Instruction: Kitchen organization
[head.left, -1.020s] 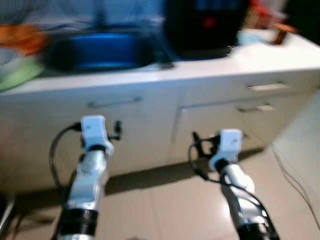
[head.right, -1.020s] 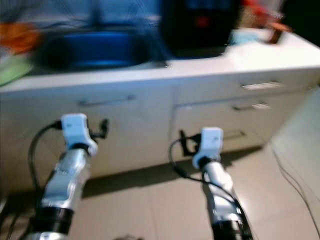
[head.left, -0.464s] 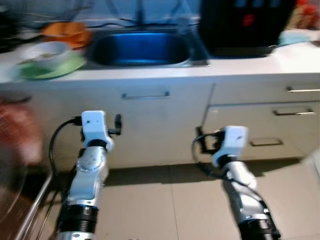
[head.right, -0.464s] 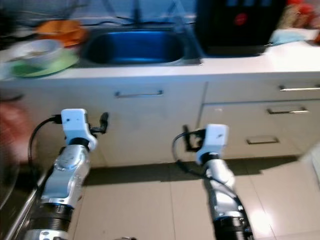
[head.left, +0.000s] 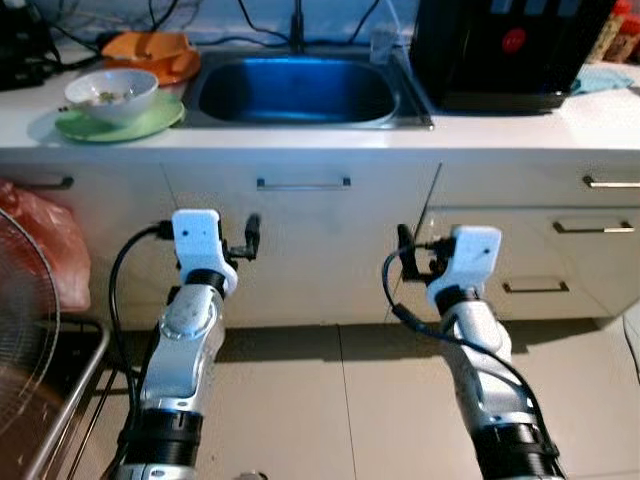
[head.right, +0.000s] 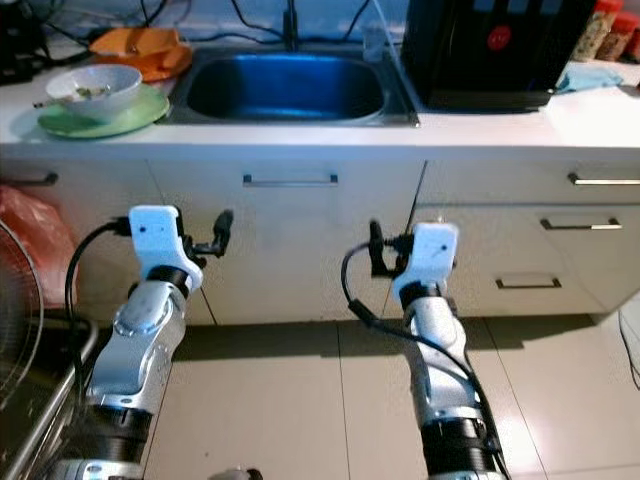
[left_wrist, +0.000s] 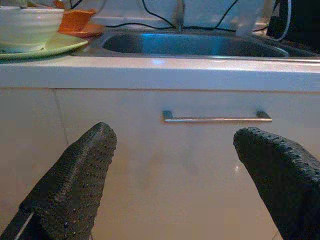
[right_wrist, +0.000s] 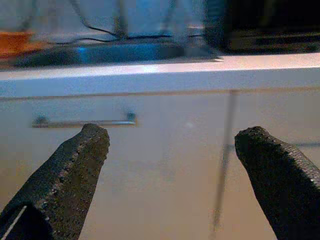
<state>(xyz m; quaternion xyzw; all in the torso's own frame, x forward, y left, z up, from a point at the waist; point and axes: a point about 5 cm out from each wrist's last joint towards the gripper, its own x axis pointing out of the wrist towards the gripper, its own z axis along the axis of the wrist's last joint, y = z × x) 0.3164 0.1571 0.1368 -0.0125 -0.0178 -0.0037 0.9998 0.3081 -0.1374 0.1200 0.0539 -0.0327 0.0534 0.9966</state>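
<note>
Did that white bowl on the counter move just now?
No. The bowl still sits on its green plate left of the sink; the camera turned.

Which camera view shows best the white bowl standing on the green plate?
The left eye view shows it best: the white bowl is seen from above on the green plate, with its contents visible. The right eye view shows it similarly. The left wrist view catches only its side at the frame's edge. The right wrist view does not show it.

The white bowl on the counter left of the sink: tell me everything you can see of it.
The white bowl stands upright on a light green plate, on the white counter left of the sink. It looks glazed, with a ribbed outer wall in the left wrist view. Inside lie small scraps, too small to identify. An orange item sits just behind it. No gripper touches it.
</note>
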